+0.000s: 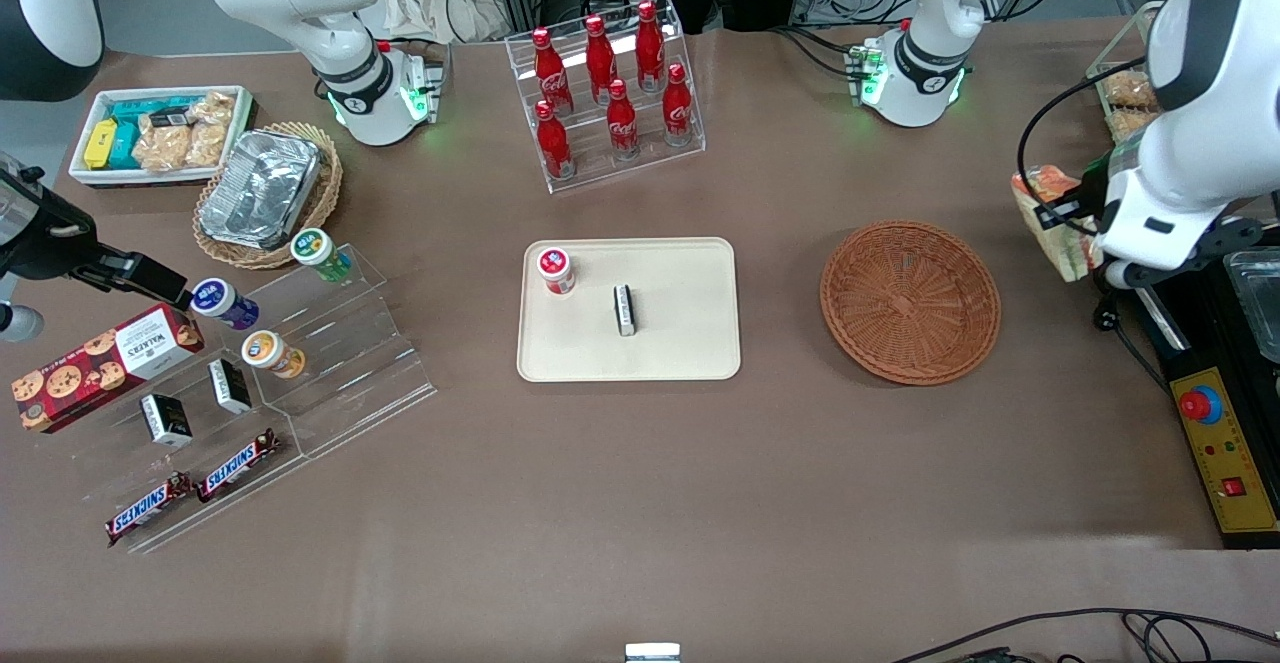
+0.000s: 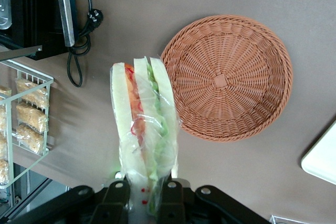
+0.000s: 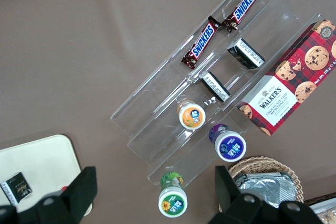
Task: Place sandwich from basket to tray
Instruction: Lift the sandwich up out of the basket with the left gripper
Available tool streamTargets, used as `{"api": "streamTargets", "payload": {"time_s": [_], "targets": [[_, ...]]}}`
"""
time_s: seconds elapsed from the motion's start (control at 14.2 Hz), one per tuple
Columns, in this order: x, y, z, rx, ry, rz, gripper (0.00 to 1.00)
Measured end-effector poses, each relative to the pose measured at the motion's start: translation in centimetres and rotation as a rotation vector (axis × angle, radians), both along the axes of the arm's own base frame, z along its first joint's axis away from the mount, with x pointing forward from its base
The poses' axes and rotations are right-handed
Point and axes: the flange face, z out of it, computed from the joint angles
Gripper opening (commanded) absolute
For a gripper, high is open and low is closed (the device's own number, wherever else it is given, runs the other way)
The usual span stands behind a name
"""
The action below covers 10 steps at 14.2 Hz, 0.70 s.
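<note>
My gripper (image 1: 1075, 228) is shut on the sandwich (image 1: 1045, 205), a plastic-wrapped wedge of white bread with orange-red and green filling. It holds the sandwich in the air, off the table, beside the basket and toward the working arm's end. In the wrist view the sandwich (image 2: 143, 119) sticks out from between the gripper's (image 2: 143, 192) jaws. The round reddish-brown wicker basket (image 1: 910, 301) (image 2: 228, 77) has nothing in it. The cream tray (image 1: 690, 343) lies at the table's middle, beside the basket, and one of its corners (image 2: 323, 158) shows in the wrist view. A red-lidded jar (image 1: 556, 270) and a small black box (image 1: 625, 309) are on it.
A black appliance (image 1: 1240, 313), a control box with a red button (image 1: 1225, 453), a power cable (image 2: 79, 51) and a wire rack of bagged snacks (image 2: 29, 114) crowd the working arm's end. A rack of red cola bottles (image 1: 610, 93) stands farther from the front camera than the tray.
</note>
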Motion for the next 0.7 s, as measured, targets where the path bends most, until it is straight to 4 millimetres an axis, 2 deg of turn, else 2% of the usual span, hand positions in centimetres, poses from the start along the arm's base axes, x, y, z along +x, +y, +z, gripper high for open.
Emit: {"api": "streamTargets", "payload": {"time_s": [0.35, 0.7], "targets": [[-0.3, -1.1, 0.6, -0.032, -0.004, -0.011, 0.00], [-1.0, -5.2, 0.8, -0.125, 0.008, -0.051, 0.00]]}}
